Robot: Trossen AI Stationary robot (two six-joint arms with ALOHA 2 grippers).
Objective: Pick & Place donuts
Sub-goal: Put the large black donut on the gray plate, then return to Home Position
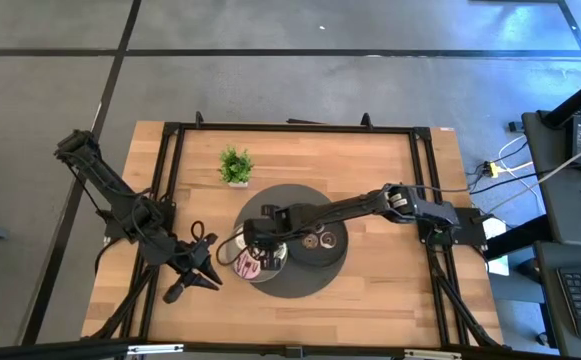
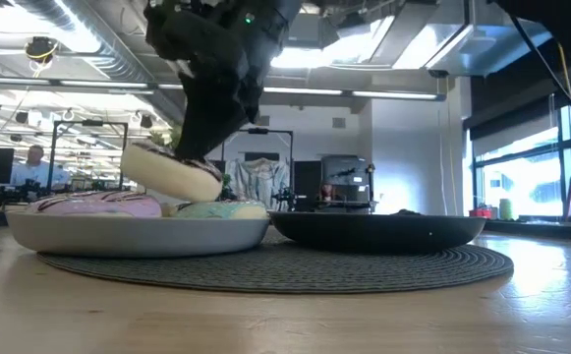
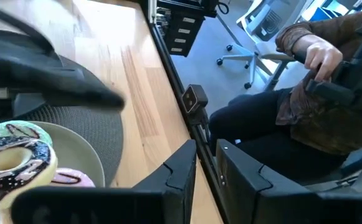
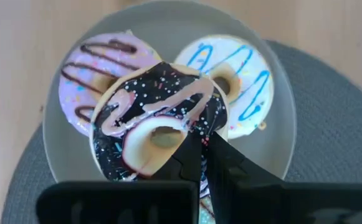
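- Your right gripper (image 4: 200, 146) holds the dark-iced donut (image 4: 159, 118): its fingers are pinched narrow on the ring's near rim, one tip at the edge of the hole.
- The donut hangs tilted just above the grey plate (image 4: 280, 149), overlapping the pink striped donut (image 4: 93, 68) on one side of the fingers and the white donut with blue drizzle (image 4: 246, 74) on the other.
- In the low view the held donut (image 2: 172, 172) sits a little above the two lying on the plate, its lower edge very near them.
- I judge you are either lifting it out or setting it in; either way move straight up or down so the rim does not drag the neighbours.
- Keep the pinch firm, because a one-sided hold lets the ring swing.
- The dark plate (image 2: 378, 231) stands just beside the grey one on the round mat (image 1: 305, 285).
- Your left gripper (image 1: 202, 262) waits in the air beside the mat, fingers wide.
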